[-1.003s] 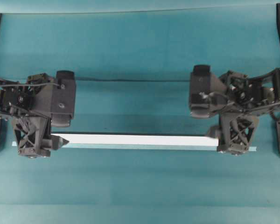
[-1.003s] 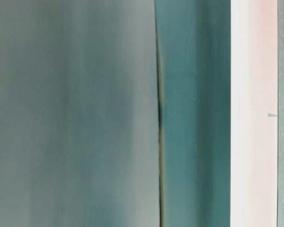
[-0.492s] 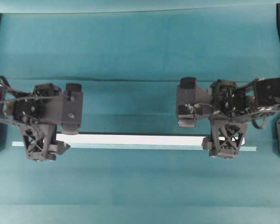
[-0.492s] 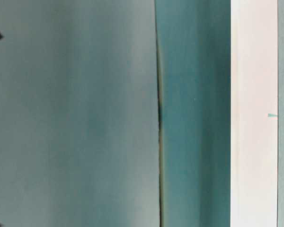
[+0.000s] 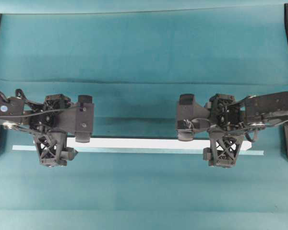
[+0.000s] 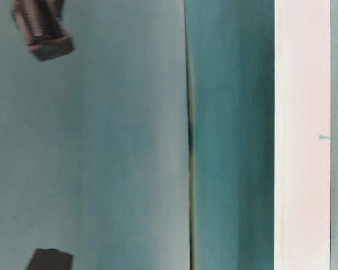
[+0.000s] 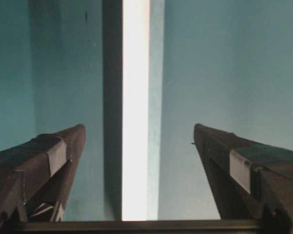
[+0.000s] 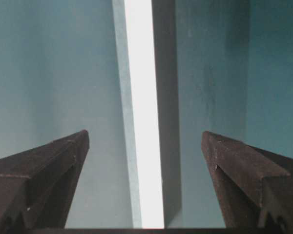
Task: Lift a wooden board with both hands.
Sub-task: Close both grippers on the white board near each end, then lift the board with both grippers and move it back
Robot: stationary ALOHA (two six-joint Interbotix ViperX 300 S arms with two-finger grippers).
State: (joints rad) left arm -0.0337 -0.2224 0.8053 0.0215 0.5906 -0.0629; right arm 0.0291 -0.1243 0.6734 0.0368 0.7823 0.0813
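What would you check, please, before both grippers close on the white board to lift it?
1. Left gripper open: ok.
2. Right gripper open: ok.
3. Wooden board between the left fingers: ok, both fingers clear of it.
4. Board between the right fingers: ok, roughly centred.
5. Grippers near opposite board ends: ok.
6. Grippers low enough to grasp: cannot tell.

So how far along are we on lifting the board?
Done: both arms sit over the ends of the wooden board, and it runs between the open fingers in each wrist view. In hand: left pincer and right pincer are lined up, neither closed. Left: close both and lift; the board lies on the table.
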